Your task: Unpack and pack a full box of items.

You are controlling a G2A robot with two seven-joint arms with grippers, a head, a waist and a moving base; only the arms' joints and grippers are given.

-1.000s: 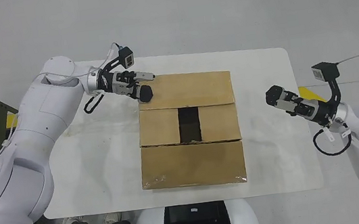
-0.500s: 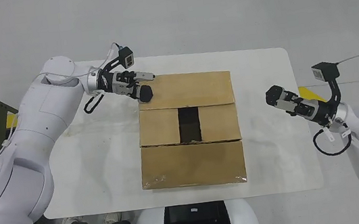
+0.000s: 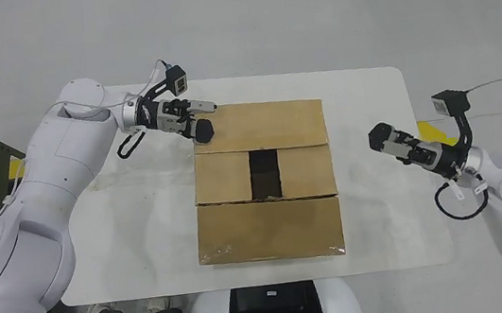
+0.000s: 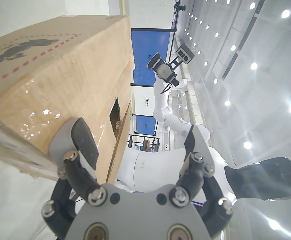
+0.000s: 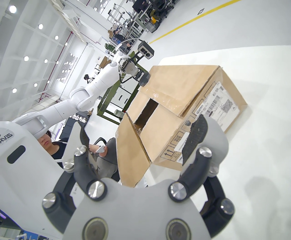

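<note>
Cardboard box (image 3: 270, 230) in the middle of the tabletop (image 3: 370, 122), top flaps folded down, dark gap between them. One corner just beside a pad of the open left fingers (image 4: 84, 141). Well apart from the open, empty right fingers (image 5: 195, 138).

Bright, even light is coming from the ceiling lamps (image 4: 247, 144), flaring into streaks. Tape (image 4: 34, 118) on the box (image 4: 68, 79) is glinting. Faint shadows are lying on the white counter (image 5: 261, 177). Both wrist views are bending lines near their edges.
</note>
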